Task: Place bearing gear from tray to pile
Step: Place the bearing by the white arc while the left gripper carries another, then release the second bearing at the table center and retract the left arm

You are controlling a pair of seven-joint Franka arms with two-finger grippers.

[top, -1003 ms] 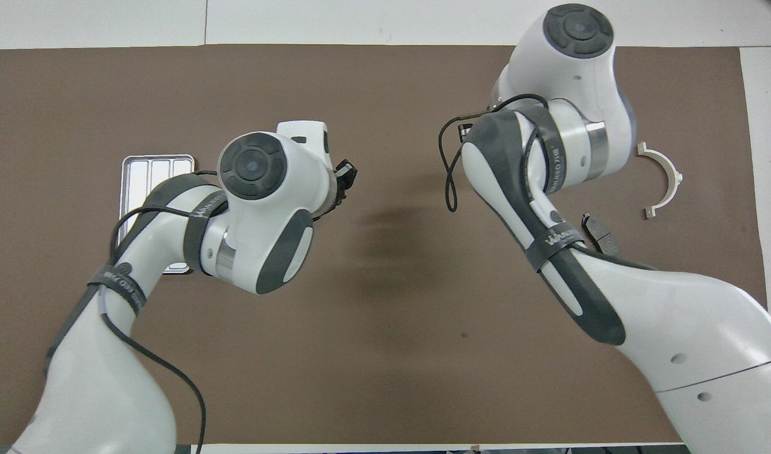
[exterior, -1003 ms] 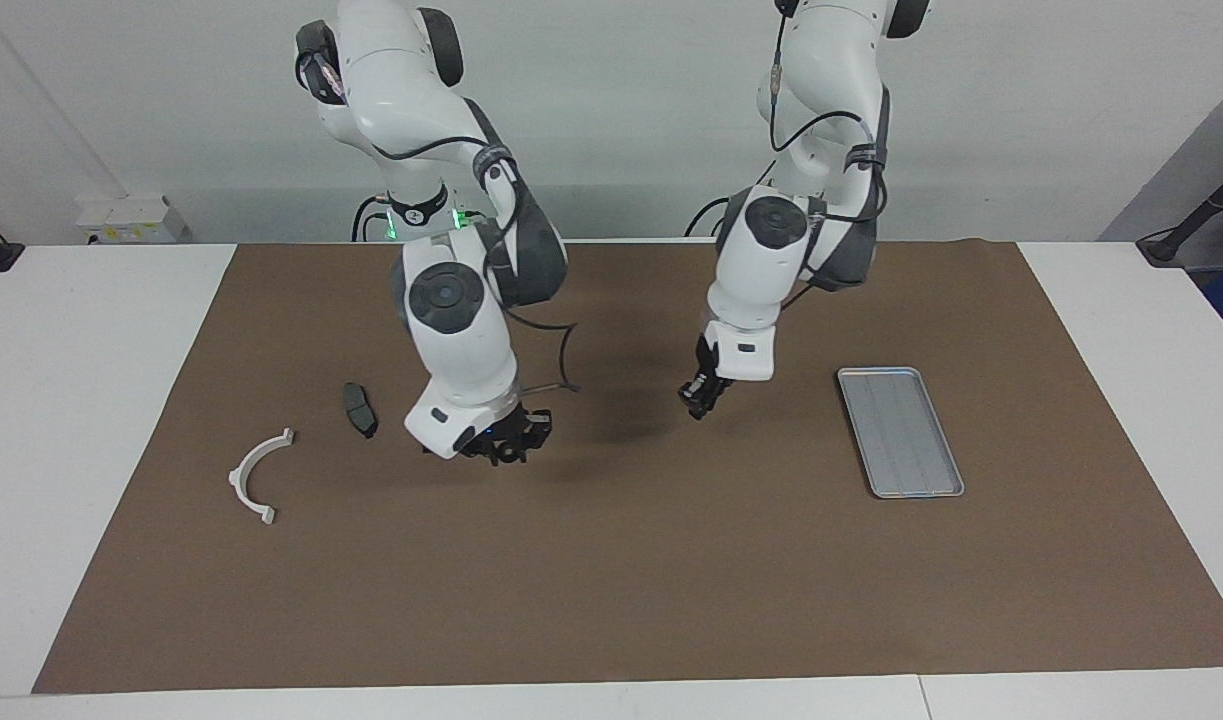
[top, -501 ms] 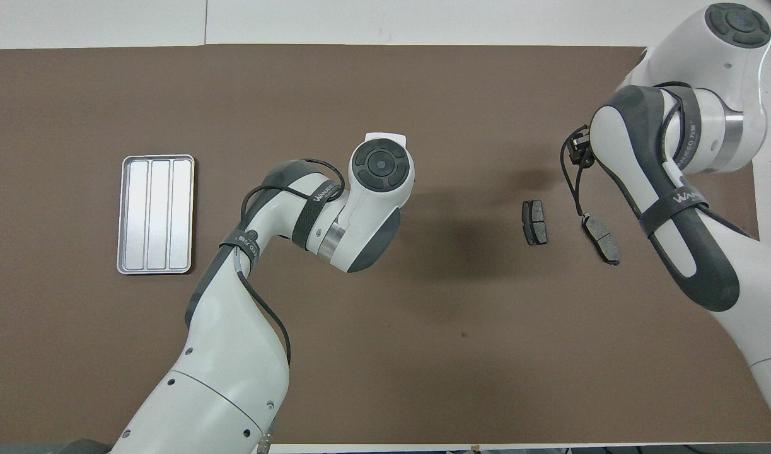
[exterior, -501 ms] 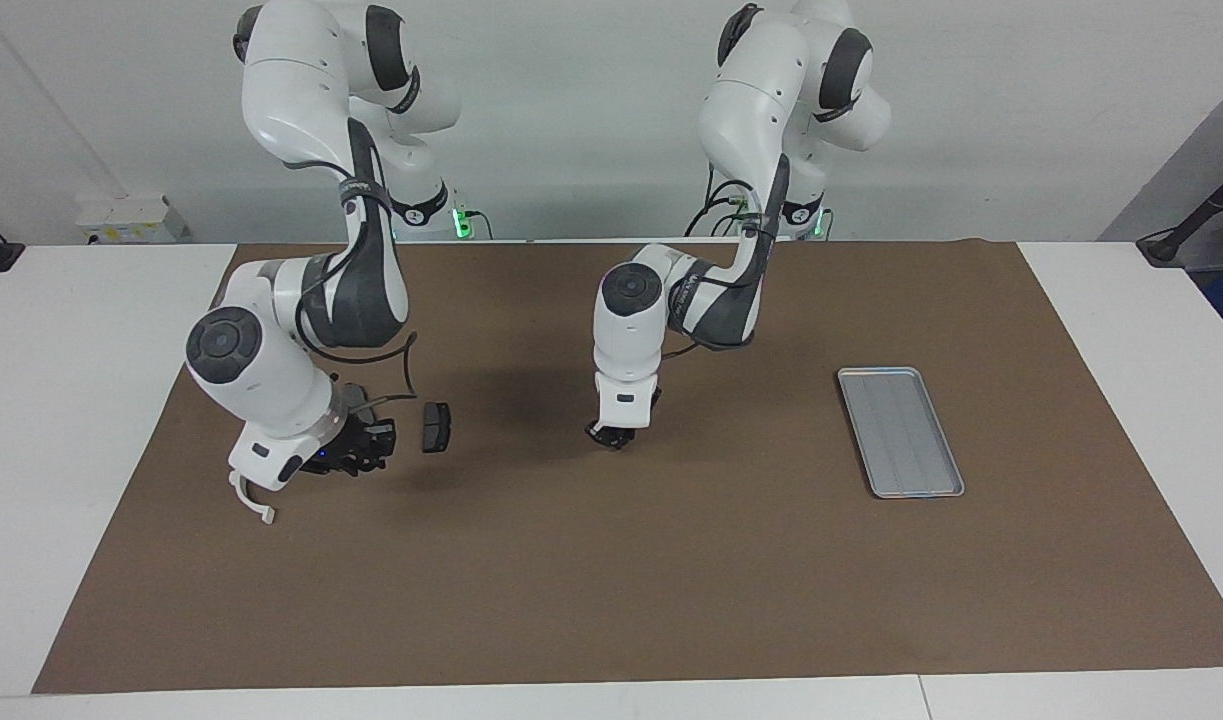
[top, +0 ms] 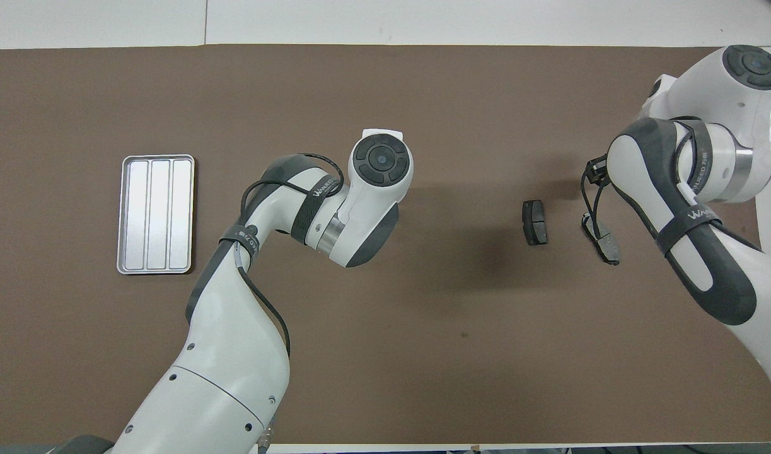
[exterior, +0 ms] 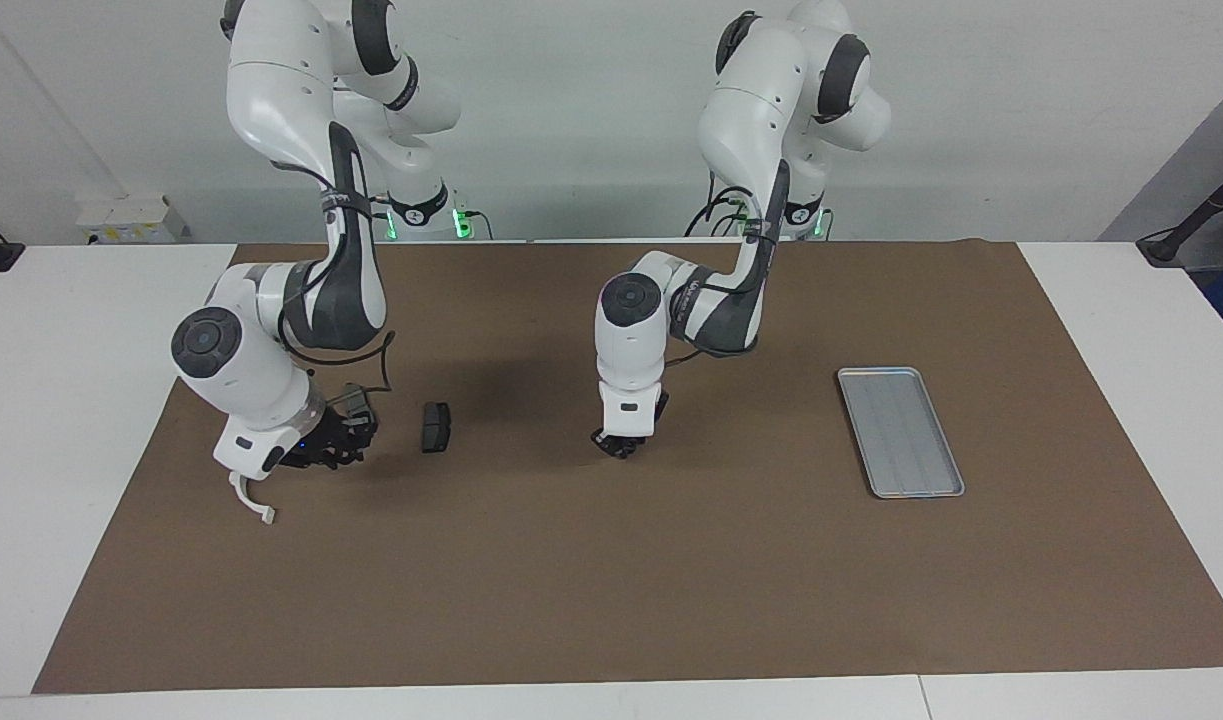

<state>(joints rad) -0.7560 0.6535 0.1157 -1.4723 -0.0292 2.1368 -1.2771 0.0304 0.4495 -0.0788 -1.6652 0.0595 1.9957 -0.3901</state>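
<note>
You can see the tray (exterior: 900, 431) empty, no gear anywhere; away from it, over the middle of the mat, the left gripper (exterior: 618, 447) hangs, fingers unreadable, right gripper (exterior: 323, 455) likewise at the pile (exterior: 436, 427).

Even, bright overhead light; soft shadows under both arms; frames sharp.

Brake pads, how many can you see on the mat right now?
2. One brake pad lies in the open, midway between the arms' ends. The other pad lies beside it toward the right arm's end, next to the right gripper. The arms may hide more.
</note>
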